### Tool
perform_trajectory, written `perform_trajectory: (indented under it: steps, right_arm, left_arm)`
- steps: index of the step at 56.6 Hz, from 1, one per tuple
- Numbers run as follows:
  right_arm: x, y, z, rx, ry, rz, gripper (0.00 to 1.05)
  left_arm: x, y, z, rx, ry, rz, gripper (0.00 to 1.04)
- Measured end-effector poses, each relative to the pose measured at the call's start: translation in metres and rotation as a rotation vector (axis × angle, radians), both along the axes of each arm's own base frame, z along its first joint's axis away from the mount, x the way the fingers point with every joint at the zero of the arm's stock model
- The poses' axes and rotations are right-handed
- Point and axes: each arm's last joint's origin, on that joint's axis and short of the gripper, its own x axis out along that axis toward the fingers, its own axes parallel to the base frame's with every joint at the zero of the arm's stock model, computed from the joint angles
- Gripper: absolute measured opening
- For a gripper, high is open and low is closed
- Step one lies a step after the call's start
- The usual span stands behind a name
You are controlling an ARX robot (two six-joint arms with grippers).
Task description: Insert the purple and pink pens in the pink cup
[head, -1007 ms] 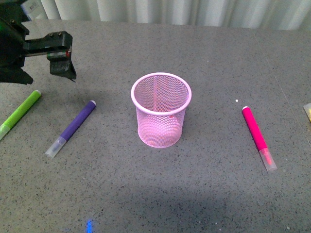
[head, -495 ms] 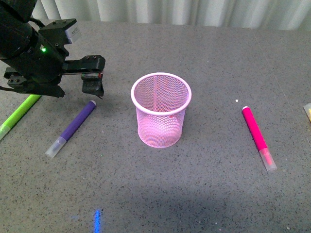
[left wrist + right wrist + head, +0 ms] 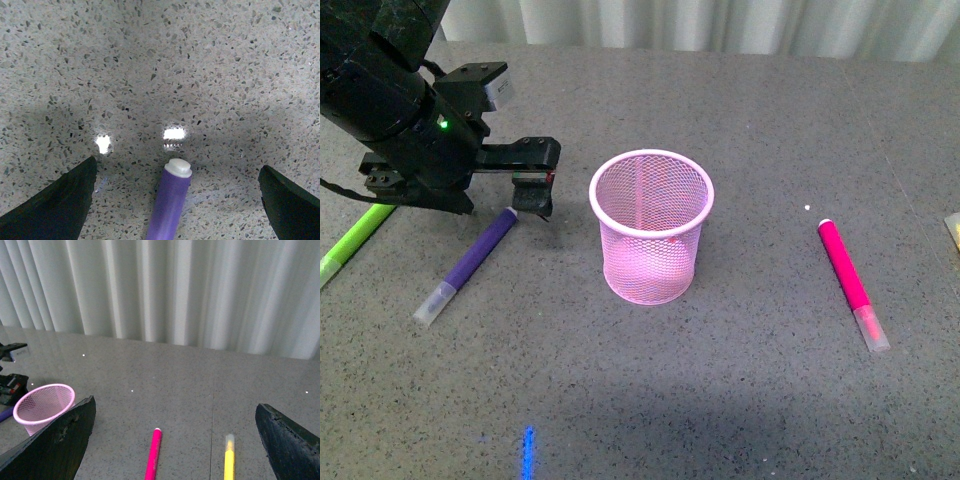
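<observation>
left hand (image 3: pixel 533 197) spread wide, empty, over purple pen (image 3: pixel 470 262) white end | right hand (image 3: pixel 175 405) apart, empty

Place: likely a lab or staged test bench
Surface: grey speckled tabletop (image 3: pixel 770 110), stone-like
Backdrop: pale pleated curtain (image 3: pixel 175 290) along the table's far edge
Props: pink cup (image 3: pixel 651 226), purple pen (image 3: pixel 470 262), pink pen (image 3: pixel 850 275), laid well apart

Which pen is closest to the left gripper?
The purple pen: its white tip lies right at the open left gripper. The green pen sits farther left, and the pink pen lies beyond the cup.
</observation>
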Motion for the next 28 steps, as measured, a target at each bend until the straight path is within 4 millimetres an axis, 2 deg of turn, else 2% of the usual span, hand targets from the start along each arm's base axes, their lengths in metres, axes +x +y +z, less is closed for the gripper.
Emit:
perform_trajectory:
  steps: [28]
  right_arm:
    - [0.0,0.0,0.0,0.0,0.0,0.0,0.97]
  left_arm:
    - [-0.0049,0.001,-0.006,0.012,0.007,-0.009,0.97]
